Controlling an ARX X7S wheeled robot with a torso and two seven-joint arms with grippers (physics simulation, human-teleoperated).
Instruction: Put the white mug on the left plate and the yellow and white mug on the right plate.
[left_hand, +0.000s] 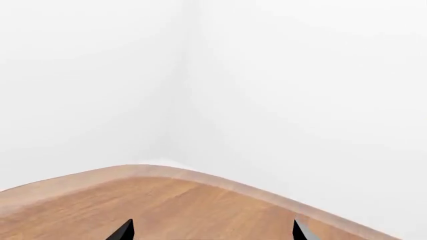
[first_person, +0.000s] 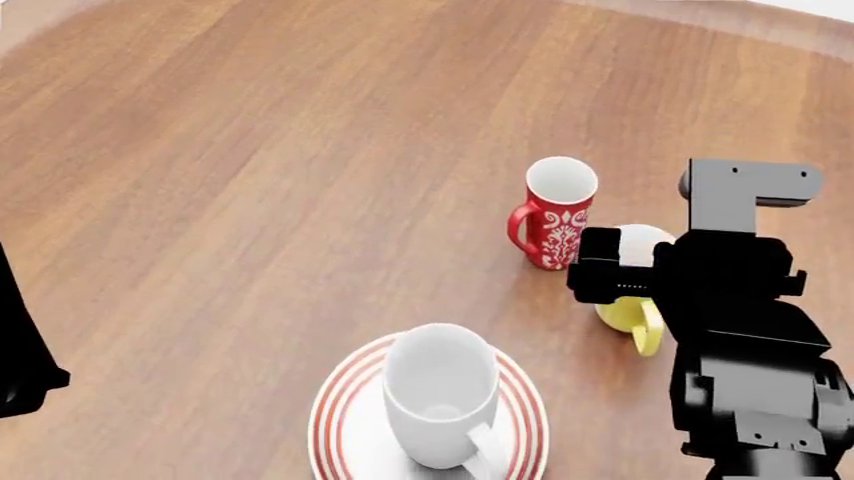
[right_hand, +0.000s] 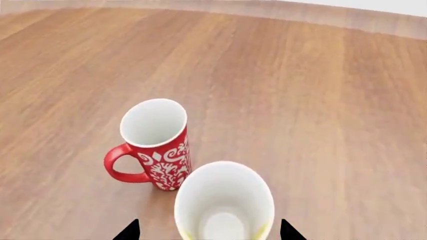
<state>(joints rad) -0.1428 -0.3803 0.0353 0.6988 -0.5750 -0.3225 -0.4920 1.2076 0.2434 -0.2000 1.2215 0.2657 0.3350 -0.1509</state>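
The white mug (first_person: 438, 392) stands upright on a red-ringed plate (first_person: 336, 420) near the front of the table. Only this plate shows, and I cannot tell whether it is the left plate or the right plate; the other is out of view. The yellow and white mug (right_hand: 223, 202) stands upright between the spread fingertips of my right gripper (right_hand: 209, 233), which is open around it without closing on it. In the head view the yellow and white mug (first_person: 633, 312) is partly hidden under that gripper (first_person: 617, 280). My left gripper (left_hand: 212, 233) is open and holds nothing.
A red mug with white ornaments (first_person: 557, 212) stands close beside the yellow and white mug, also seen as the red mug (right_hand: 157, 145) in the right wrist view. The left wrist view faces the table's rounded edge (left_hand: 200, 175) and a white wall. My left arm (first_person: 20, 360) is at the left border.
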